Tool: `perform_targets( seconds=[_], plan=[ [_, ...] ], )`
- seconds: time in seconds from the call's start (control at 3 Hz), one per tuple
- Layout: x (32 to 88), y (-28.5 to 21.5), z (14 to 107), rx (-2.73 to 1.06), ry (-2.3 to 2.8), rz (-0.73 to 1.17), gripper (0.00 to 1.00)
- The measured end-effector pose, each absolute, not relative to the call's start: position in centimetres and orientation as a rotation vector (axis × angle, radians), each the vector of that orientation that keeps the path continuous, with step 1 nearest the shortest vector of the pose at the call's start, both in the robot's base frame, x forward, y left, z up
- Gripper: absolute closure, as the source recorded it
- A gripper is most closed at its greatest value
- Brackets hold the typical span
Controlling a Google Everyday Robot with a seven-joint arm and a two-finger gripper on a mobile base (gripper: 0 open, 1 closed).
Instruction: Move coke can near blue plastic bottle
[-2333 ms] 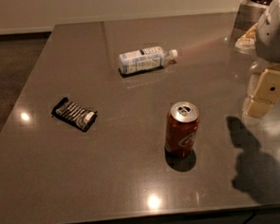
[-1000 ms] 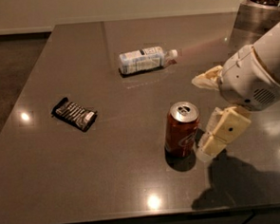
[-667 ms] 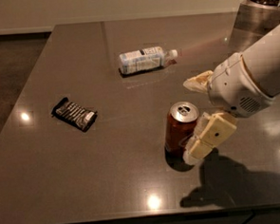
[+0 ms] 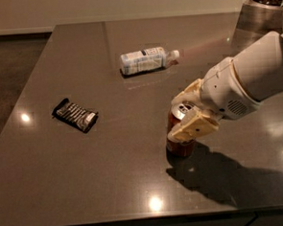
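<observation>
The coke can [image 4: 178, 144], red-brown with a silver top, stands upright on the grey table [image 4: 135, 173], right of centre. My gripper [image 4: 187, 110] reaches in from the right at the can's top, half open and closing, with one cream finger [image 4: 184, 91] behind the can and the other across its front. The blue plastic bottle [image 4: 145, 60], clear with a white cap and a pale label, lies on its side farther back, about two can heights from the can.
A flat black snack packet [image 4: 75, 114] lies at the left of the table. My white arm [image 4: 255, 79] spans the right side. A metal container [image 4: 269, 1] with dark contents stands at the back right corner.
My gripper has moved left from the table's right side and now has its fingers on either side of the can's top. The can, bottle and packet have not moved.
</observation>
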State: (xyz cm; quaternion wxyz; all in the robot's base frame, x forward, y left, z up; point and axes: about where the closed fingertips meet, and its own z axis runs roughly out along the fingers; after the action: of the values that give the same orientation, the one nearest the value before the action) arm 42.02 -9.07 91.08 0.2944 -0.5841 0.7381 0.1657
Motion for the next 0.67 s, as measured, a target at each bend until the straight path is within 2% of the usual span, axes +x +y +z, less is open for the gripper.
perform_targets(
  seconds=[0.33,0.67],
  plan=[
    [44.6,-9.1,91.9,-1.53,2.002,0.448,0.77],
    [47.5,-8.6,93.2,-1.498,2.016,0.454,0.99]
  ],
)
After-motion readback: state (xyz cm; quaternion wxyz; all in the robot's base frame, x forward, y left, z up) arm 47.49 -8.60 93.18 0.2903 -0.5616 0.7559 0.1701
